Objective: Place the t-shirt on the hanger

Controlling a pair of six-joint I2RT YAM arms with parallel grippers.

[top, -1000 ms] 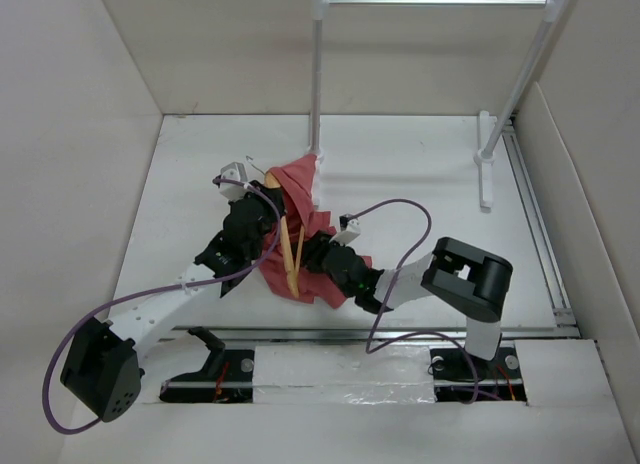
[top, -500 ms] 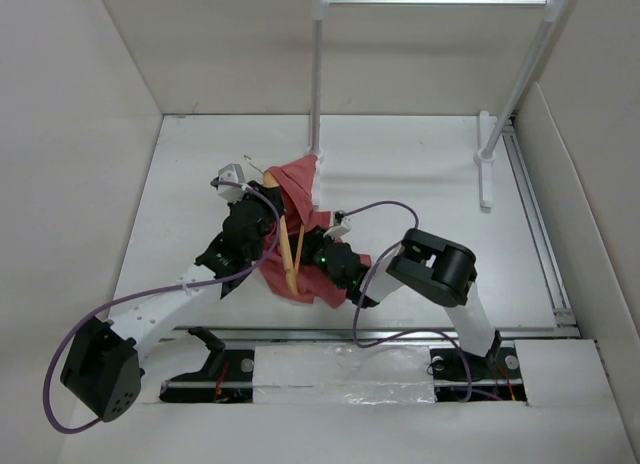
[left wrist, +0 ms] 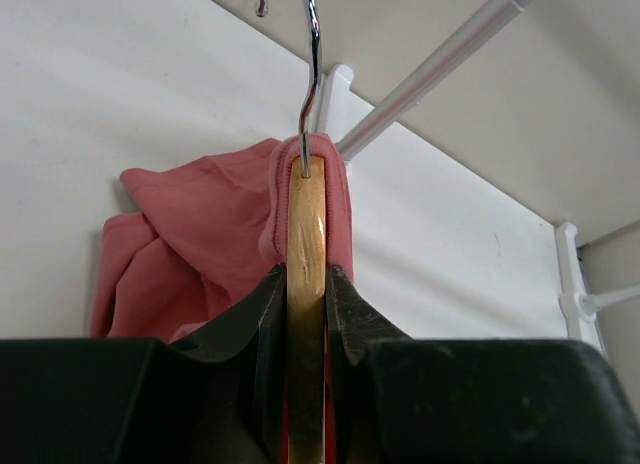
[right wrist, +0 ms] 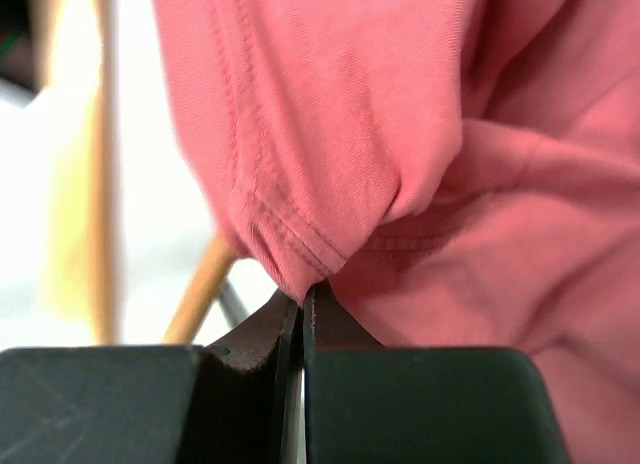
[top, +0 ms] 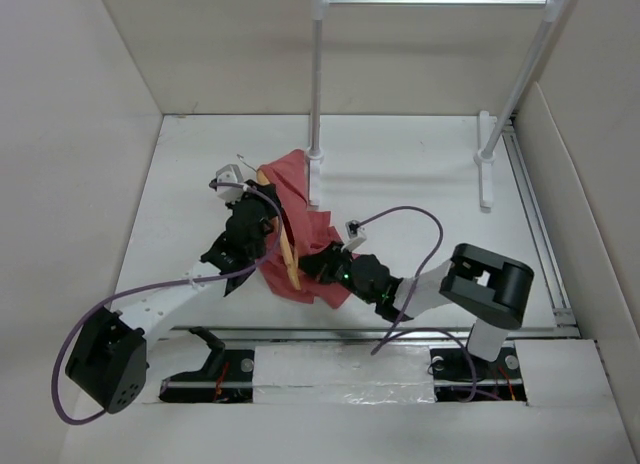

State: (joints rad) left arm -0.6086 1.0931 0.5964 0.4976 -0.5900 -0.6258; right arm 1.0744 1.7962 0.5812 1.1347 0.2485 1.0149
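Dressing step, over the white table: slim tan wooden hanger with wire hook clamped edgewise in the left gripper, soft red-pink t-shirt looped by its collar over the hanger's neck; right gripper, jaws pinched on a hem fold, probably must next draw fabric over a shoulder.

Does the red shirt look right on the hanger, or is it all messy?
It's messy. The t-shirt is bunched in a crumpled heap around the hanger instead of hanging smooth. Its neck wraps the hanger's top, but most cloth droops to one side. The left claw grips the hanger; the right claw pinches a hem.
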